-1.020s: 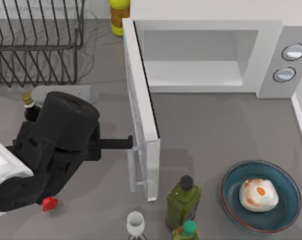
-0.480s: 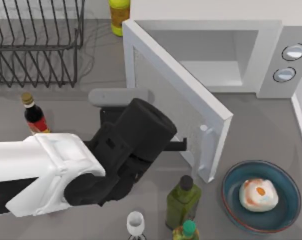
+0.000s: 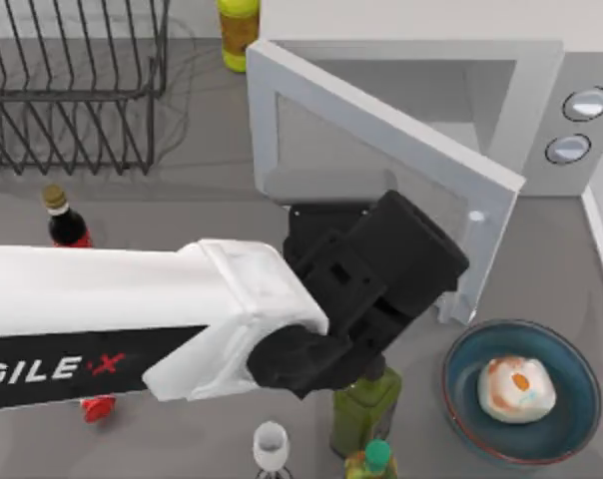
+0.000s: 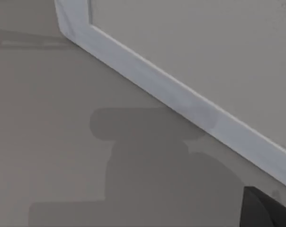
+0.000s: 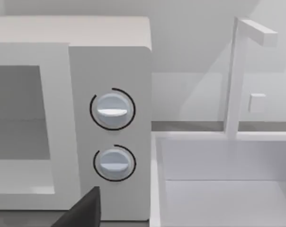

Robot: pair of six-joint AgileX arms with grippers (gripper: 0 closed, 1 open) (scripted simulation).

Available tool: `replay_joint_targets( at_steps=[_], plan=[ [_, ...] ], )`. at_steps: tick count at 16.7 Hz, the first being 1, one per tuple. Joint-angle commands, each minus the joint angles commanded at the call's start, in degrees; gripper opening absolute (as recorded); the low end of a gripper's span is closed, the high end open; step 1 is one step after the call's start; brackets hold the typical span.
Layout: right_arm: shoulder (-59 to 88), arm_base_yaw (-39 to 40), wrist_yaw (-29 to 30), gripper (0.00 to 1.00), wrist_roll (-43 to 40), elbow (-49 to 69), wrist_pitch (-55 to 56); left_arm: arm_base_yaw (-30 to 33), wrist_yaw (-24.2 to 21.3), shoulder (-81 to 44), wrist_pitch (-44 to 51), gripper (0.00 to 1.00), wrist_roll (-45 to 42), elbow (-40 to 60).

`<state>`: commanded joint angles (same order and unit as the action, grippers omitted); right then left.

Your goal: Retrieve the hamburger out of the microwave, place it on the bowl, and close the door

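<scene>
1. The olive-green bottle [image 3: 364, 404] and a green-capped one [image 3: 377, 457] stand just beside the left end effector [image 3: 436, 284]; whether its fingers are spread cannot be told.
2. The hamburger [image 3: 516, 389], judged soft and light, lies in the bowl [image 3: 468, 409].
3. The door [image 3: 381, 130], stiff and hinged, is half-shut and best pushed near its handle [image 3: 474, 269].
4. The microwave [image 3: 571, 75] lies beyond.

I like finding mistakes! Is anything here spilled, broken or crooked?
Nothing is spilled or broken. The whitish-cream hamburger sits neatly in the dark blue-teal bowl. The white microwave's windowed door is only partly shut, with the left arm's black gripper in front of it.
</scene>
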<state>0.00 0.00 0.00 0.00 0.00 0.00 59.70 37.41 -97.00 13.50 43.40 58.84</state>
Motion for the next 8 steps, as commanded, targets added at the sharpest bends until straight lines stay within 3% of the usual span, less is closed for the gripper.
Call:
replay_joint_targets(
  at_steps=[4, 8],
  plan=[
    [0.0, 0.0, 0.0, 1.0, 0.0, 0.0, 0.0, 3.6, 2.12, -6.8, 3.3, 0.0, 3.48, 7.74],
    [0.0, 0.0, 0.0, 1.0, 0.0, 0.0, 0.0, 3.57, 2.08, -7.0, 3.37, 0.0, 3.67, 8.06]
  ],
)
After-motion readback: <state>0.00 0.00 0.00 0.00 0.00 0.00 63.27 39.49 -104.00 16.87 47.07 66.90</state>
